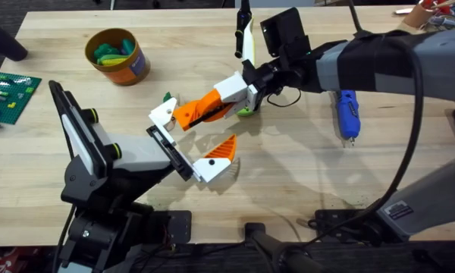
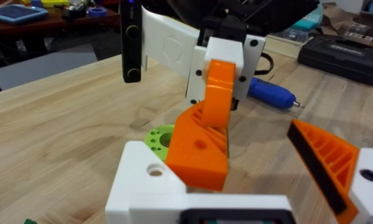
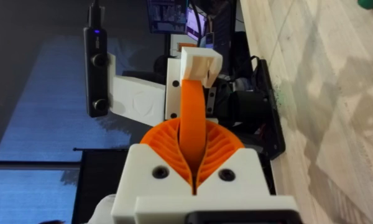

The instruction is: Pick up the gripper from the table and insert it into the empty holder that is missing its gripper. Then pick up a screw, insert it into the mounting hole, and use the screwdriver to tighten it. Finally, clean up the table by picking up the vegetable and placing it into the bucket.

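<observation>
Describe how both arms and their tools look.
Left arm: black and white shells, lime-green rings on the knobs of the wrist camera's mount. Left tool: white blocks on a black rail, one orange ribbed finger. Right arm: grey and black, black cables running along it, black camera box at the wrist. Right tool: white blocks, orange ribbed pads.

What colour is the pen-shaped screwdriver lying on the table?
Blue, with a thin grey metal tip. The screwdriver shows best in the overhead view.
</observation>
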Tool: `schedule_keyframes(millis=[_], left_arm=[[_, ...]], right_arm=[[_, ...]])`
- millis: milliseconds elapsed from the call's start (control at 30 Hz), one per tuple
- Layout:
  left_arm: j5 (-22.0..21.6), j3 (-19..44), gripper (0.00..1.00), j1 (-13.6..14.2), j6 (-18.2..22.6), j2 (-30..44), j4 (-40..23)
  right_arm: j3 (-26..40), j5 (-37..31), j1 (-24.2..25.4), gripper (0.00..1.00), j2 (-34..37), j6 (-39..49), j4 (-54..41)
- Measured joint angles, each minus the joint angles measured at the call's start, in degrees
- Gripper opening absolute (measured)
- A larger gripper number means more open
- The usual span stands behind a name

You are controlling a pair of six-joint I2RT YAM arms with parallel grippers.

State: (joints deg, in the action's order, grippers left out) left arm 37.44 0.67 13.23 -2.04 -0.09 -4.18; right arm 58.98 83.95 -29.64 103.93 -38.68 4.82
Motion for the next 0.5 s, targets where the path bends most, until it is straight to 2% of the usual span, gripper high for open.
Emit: schedule_keyframes(millis=[500], left_arm=[[-0.58,0.02,0.985,-0.03,-0.19,0.12,0.15]], right_arm=[[0.0,-2.46,0.01,0.02,0.01,1.26,-0.51]])
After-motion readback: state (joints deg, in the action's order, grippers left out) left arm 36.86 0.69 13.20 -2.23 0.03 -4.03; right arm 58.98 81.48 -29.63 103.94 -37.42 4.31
